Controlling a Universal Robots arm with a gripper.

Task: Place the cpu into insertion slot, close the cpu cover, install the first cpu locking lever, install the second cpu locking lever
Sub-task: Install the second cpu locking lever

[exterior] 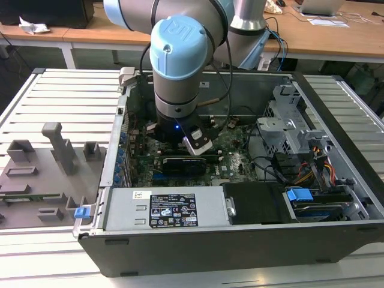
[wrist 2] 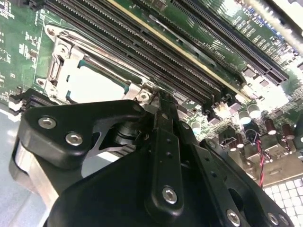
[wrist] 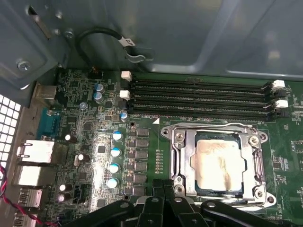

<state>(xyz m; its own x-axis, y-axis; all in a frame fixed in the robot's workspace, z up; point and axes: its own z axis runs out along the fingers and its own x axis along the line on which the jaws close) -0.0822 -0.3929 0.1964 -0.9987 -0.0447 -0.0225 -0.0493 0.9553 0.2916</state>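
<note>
arm: the arm reaches down into an open computer case that lies on a slatted table, its wrist low over the green motherboard
end effector: end effector with its black fingertips brought tightly together, nothing visibly between them; the tips sit at the edge of the insertion slot, at the rim side that faces away from the memory slots, beside a corner screw of the frame
cpu: the cpu lies flat inside the insertion slot, its dull silver top showing through the cover's cut-out; in the second wrist view it appears as a pale square just beyond the fingertips
insertion slot: the insertion slot sits on the motherboard right beside the memory slots, which run parallel to one of its sides
cpu cover: the cpu cover lies down flat over the insertion slot, framing the cpu on all sides
memory slots: long black memory slots with white clips at their ends, between the insertion slot and the case's grey wall
capacitors: a row of blue-topped capacitors stands near the insertion slot, on its side toward the rear ports
locking levers: whether they are latched cannot be told
</note>
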